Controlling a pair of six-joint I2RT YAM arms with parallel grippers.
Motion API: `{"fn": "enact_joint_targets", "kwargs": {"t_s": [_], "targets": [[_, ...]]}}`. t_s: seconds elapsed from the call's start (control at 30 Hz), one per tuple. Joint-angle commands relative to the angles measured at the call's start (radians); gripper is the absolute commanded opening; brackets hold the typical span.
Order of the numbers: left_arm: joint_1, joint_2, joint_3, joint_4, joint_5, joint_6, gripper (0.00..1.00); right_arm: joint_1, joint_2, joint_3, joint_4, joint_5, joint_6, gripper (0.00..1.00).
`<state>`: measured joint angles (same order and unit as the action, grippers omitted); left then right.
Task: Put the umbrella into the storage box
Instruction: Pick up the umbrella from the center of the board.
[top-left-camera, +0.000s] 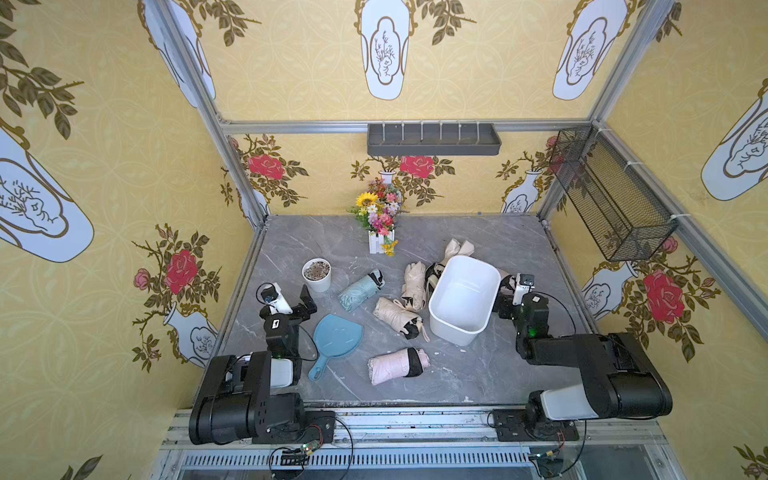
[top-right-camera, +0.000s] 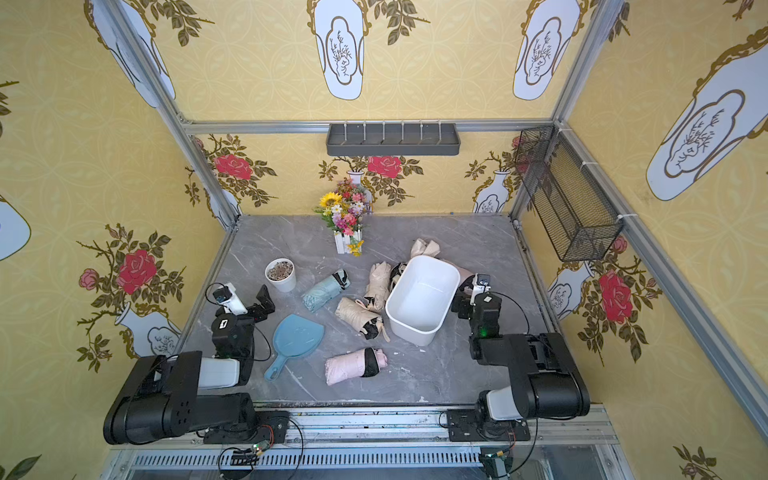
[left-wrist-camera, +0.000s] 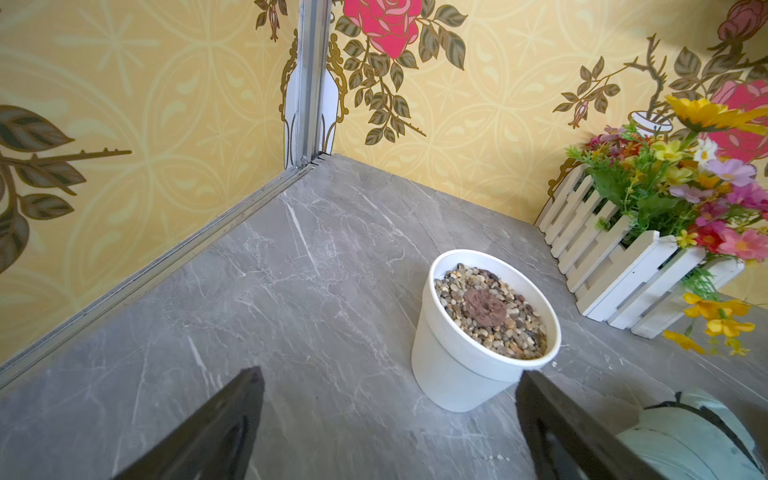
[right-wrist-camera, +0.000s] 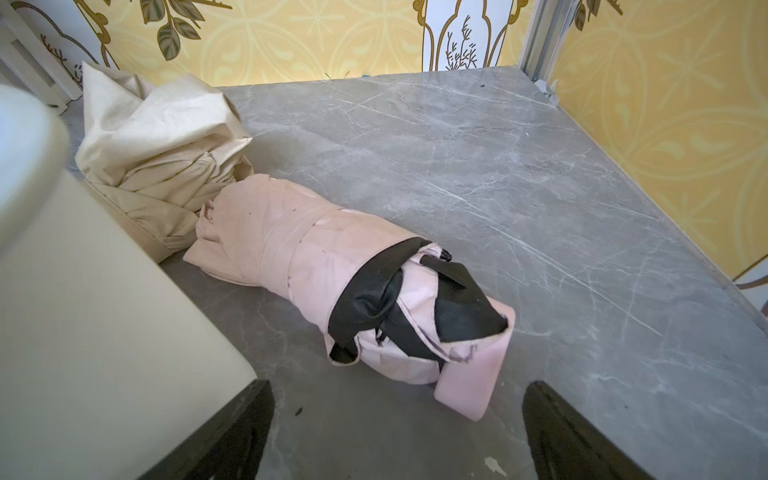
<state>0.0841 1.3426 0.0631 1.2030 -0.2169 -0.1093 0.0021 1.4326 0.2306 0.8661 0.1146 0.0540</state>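
**Right claw open, pink umbrella straight ahead**

My right claw (right-wrist-camera: 397, 386) is released and holds nothing, low over the table (right-wrist-camera: 540, 187). Just ahead of it, almost between the jaws, lies the blocky handle end of the pink umbrella (right-wrist-camera: 332, 270). From there the umbrella runs mostly left and a little away from me. Its long axis therefore lies slantwise to my jaws, not square across them. Its far end seems to touch the beige umbrella (right-wrist-camera: 166, 166). Both lie on the table outside the box (top-left-camera: 457, 334), at its right and far side. A strip of bare table shows between the pink umbrella and the box wall. The box is empty and stands just left of this claw.

My left claw (left-wrist-camera: 390, 374) is also released and empty, at the left of the table, facing the pot (left-wrist-camera: 457, 374). The blue umbrella (top-left-camera: 360, 291) lies just right of it, well apart from the box.

I judge the pink umbrella to be the right arm's job: it is the nearest, and the box is next to it. The move turns on reaching past the handle to the wrapped middle. There I would turn the wrist so the jaws close across the axis. After that comes a lift and a carry left over the rim, with the umbrella lined up along the box's length, which runs roughly near to far.
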Motion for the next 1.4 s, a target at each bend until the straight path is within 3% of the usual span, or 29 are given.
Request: {"fn": "enact_joint_targets", "kwargs": {"t_s": [0.0,1.17,1.3,1.37], "targets": [[0.000,0.005,0.003,0.021,0.000,0.012,1.00,0.002,0.000,0.002,0.039,0.010,-0.005,0.97],[-0.008,0.002,0.004,0.021,-0.010,0.020,1.00,0.005,-0.004,-0.001,0.038,0.018,-0.006,0.97],[-0.021,-0.064,-0.007,-0.004,-0.072,0.023,1.00,0.006,-0.050,-0.023,0.048,0.073,0.024,0.97],[-0.023,-0.176,0.020,-0.160,-0.101,0.009,1.00,0.006,-0.144,-0.014,-0.059,0.073,0.014,0.98]]}}
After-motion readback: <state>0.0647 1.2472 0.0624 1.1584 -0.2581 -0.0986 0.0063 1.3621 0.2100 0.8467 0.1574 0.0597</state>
